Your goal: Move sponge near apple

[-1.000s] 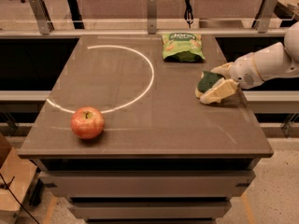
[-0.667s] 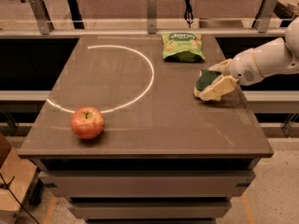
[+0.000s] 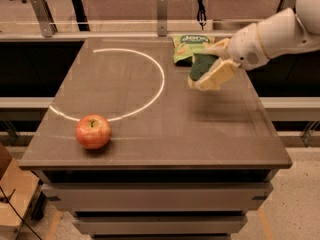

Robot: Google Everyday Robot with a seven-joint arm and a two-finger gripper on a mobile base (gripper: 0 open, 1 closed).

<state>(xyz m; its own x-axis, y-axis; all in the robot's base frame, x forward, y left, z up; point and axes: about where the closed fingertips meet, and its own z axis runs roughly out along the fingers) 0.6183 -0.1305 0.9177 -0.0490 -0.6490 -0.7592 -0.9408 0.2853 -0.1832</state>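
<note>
You can see the gripper (image 3: 209,73) over the back right part of the table (image 3: 200,144), at the end of the white arm (image 3: 270,36) that comes in from the right side. Its two pale fingers are closed around the sponge (image 3: 199,66), one above it and one below, so it has a firm hold on it. The sponge is tilted, with its dark green side facing up and to the left. You cannot easily tell the pale foam under it from the pale lower finger. The sponge looks lifted a little off the table top, with a soft dark patch on the wood below it. Just behind the sponge lies a light green snack bag (image 3: 186,45), flat on the table near the back edge, and part of the bag is hidden by the sponge and the gripper. The apple (image 3: 93,131) sits on the table near the front left corner, red with a bit of yellow, its stem dimple up. It is well apart from the sponge, far across the table. A thin white curved line (image 3: 161,79) runs over the table between them, and the apple sits just in front of its lower end.
</note>
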